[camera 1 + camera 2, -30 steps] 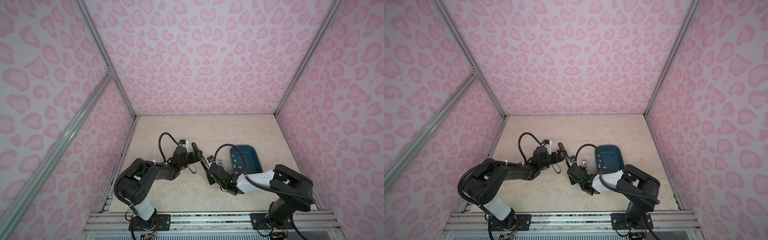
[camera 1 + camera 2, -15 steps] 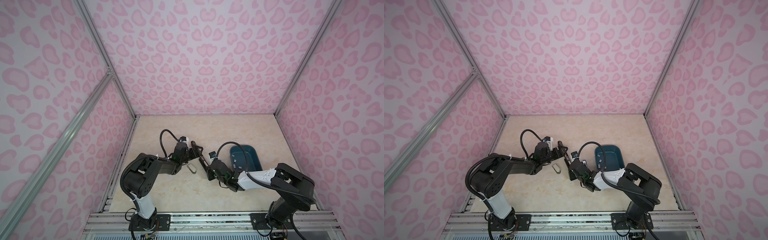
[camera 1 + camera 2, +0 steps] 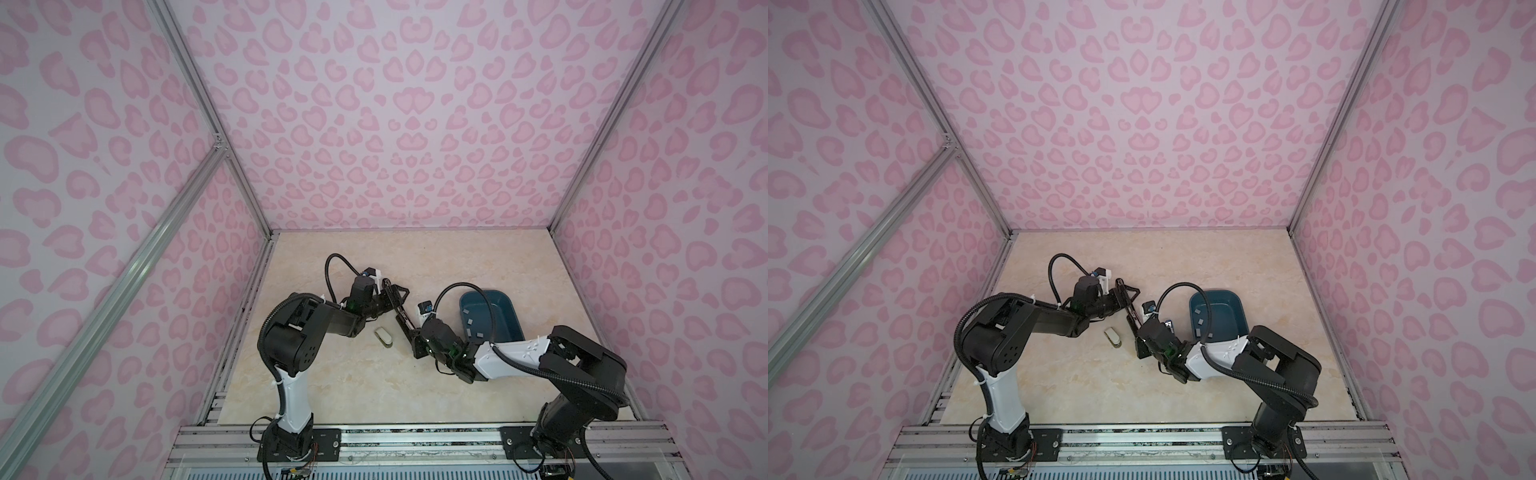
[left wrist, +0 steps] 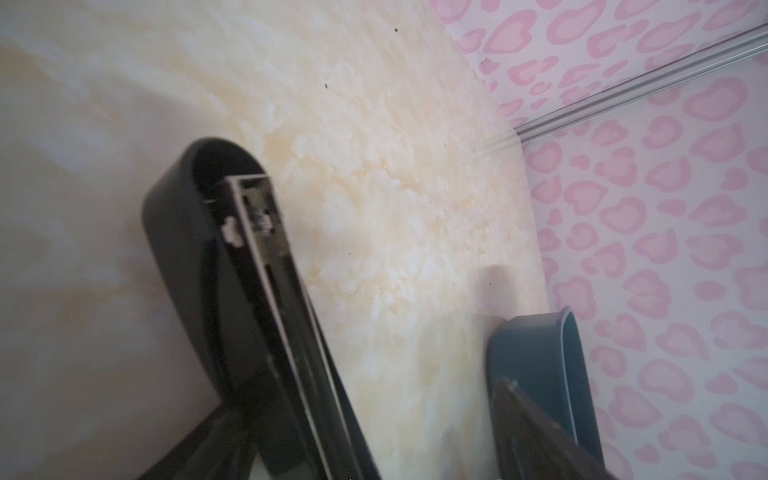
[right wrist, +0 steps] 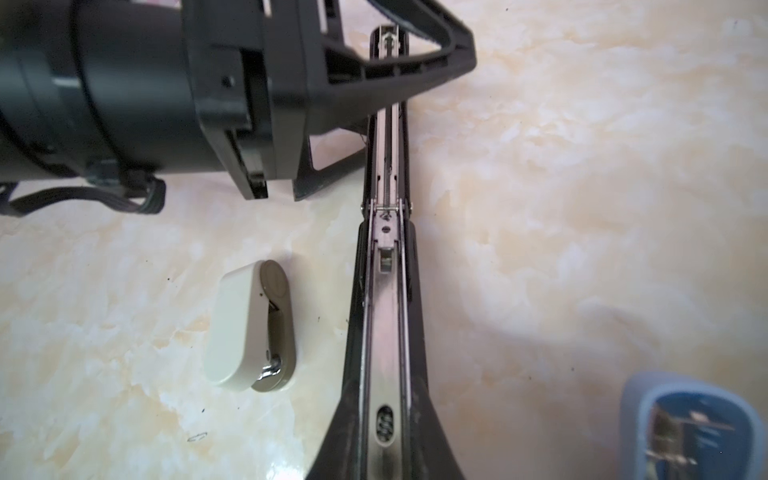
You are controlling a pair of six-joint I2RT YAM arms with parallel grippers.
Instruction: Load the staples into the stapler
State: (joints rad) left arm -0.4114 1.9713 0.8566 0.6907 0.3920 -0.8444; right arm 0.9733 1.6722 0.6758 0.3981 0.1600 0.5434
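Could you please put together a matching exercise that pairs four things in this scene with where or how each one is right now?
Things:
1. black stapler
2. beige stapler
3. staples
4. left gripper

Places or states:
A. lying in the blue tray
B. jaws wide open
C. lying free on the table, with nothing touching it
D. folded open, with one end clamped in the right gripper

Pairs: 1-D, 2-C, 3-A, 4-B
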